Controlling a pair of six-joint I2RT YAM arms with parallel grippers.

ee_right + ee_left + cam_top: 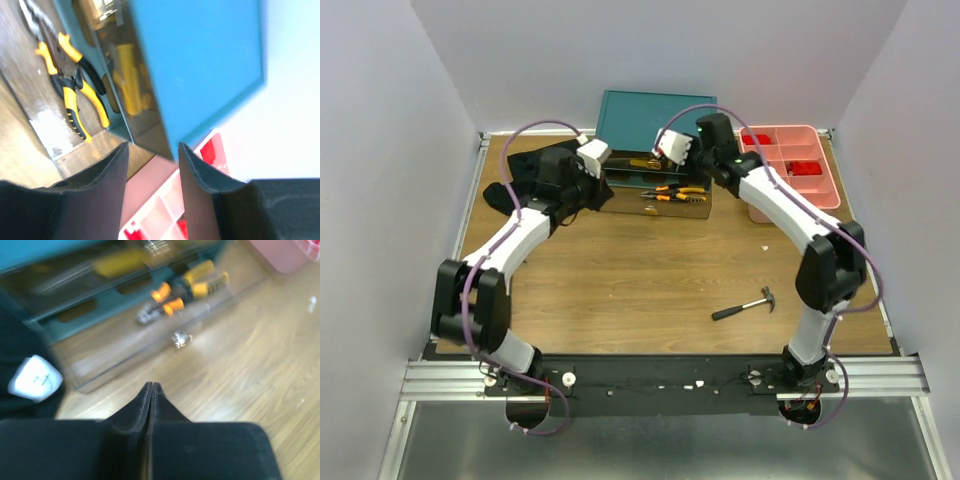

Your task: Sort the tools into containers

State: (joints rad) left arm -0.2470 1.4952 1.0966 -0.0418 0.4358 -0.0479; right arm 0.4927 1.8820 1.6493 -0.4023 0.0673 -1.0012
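**A:** A wood-grain table (620, 275) is seen inside plain pale walls. The teal cabinet (645, 110) is set at its far edge, with the pink tray (830, 203) just beside it on the right.

**B:** Where are the tools found?

**A:** Orange- and yellow-handled pliers (675, 193) are laid in the lower drawer (670, 212), which is pulled out. A yellow handle (127, 75) is seen in the drawer above. One hammer (745, 305) is left loose on the wood, well apart from both containers, on the right arm's side.

**B:** So the hammer is judged to be the step in hand?

**A:** Not yet. It is best taken by the right arm, gripped across the handle close to the head so that the weight is not left hanging. It should then be lowered flat into a drawer with room to spare.

**B:** How are the grippers found?

**A:** The right gripper (152, 147) is spread fairly wide with nothing between its fingers, and is held near the cabinet's corner. The left gripper (151, 386) is pressed fully closed on nothing. It is held above the wood before the open drawer, with the black cloth (525, 165) beside it.
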